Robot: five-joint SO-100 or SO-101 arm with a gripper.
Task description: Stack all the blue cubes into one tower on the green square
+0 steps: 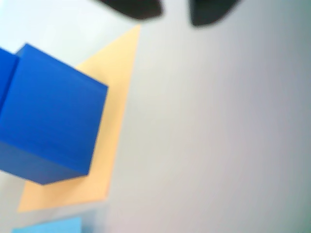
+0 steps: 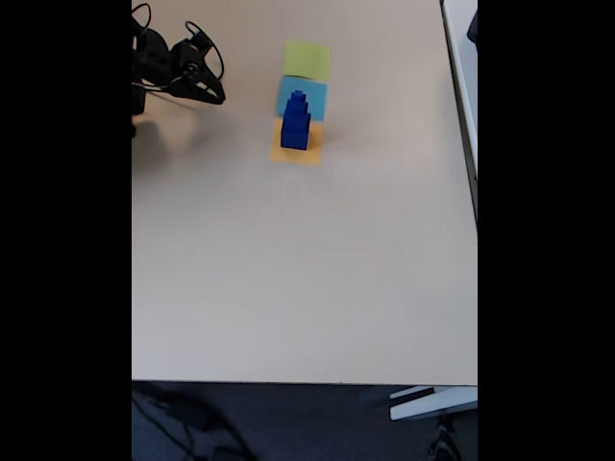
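Black tool (image 2: 213, 95), jaws spread and empty, near the tabletop's (image 2: 288, 288) far left corner. Blue cubes (image 2: 295, 125): one upright tower, long axis vertical, on the orange square (image 2: 307, 154). Light-blue square (image 2: 315, 96), then green square (image 2: 307, 59), bare, toward the far edge.

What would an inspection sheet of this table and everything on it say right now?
Surface: pale beige table, mostly bare.
Job's things: blue cubes stacked in one tower, biggest at the bottom, standing on the orange square, not on the green square, which is bare. The wrist view shows the big bottom cube on orange.
Clutter: light-blue square between green and orange; nothing else seen.
Gripper: black gripper left of the squares in the fixed view, apart from the tower, holding nothing; the wrist view shows a gap between its fingertips.
Cables: thin loops on the arm.
Surroundings: dark floor below the table edge; a pale surface at right.
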